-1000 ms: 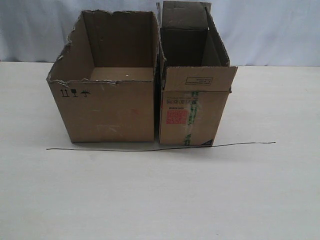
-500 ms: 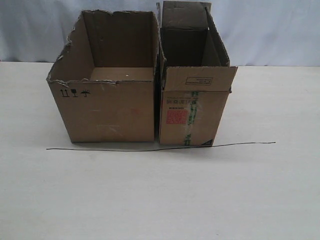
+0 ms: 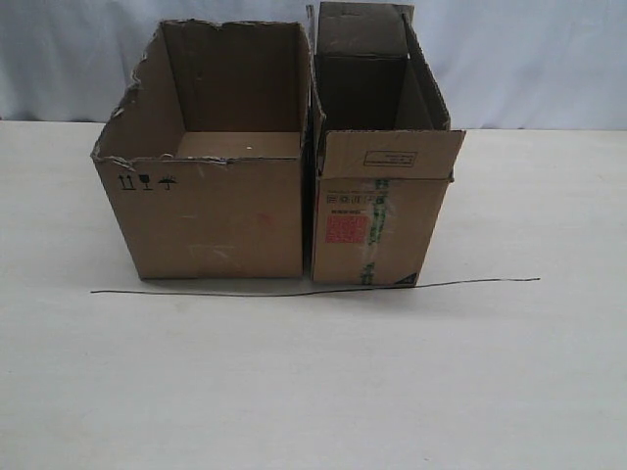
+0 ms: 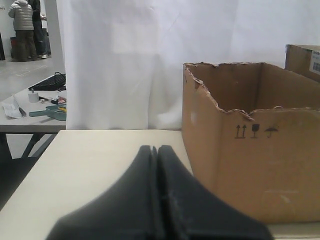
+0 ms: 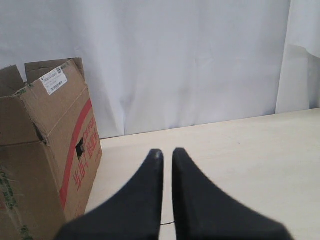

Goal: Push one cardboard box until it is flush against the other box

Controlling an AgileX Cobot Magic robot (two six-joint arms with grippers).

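The wide torn-rimmed cardboard box (image 3: 211, 220) stands on the pale table beside the taller red-labelled other box (image 3: 377, 220). Only a thin dark seam shows between their facing walls, and their fronts line up. Neither gripper appears in the exterior view. In the left wrist view my left gripper (image 4: 156, 148) is shut and empty, just clear of the cardboard box (image 4: 260, 165); a corner of the other box (image 4: 302, 60) shows behind it. My right gripper (image 5: 167, 152) is shut but for a thin slit and holds nothing. It hangs over bare table, apart from the other box (image 5: 45, 150).
A thin black wire (image 3: 313, 290) lies on the table (image 3: 313, 392) along the front of both boxes. A white curtain (image 3: 529, 59) hangs behind. The left wrist view shows a second table with a keyboard (image 4: 47, 82) and people (image 4: 22, 25) far off.
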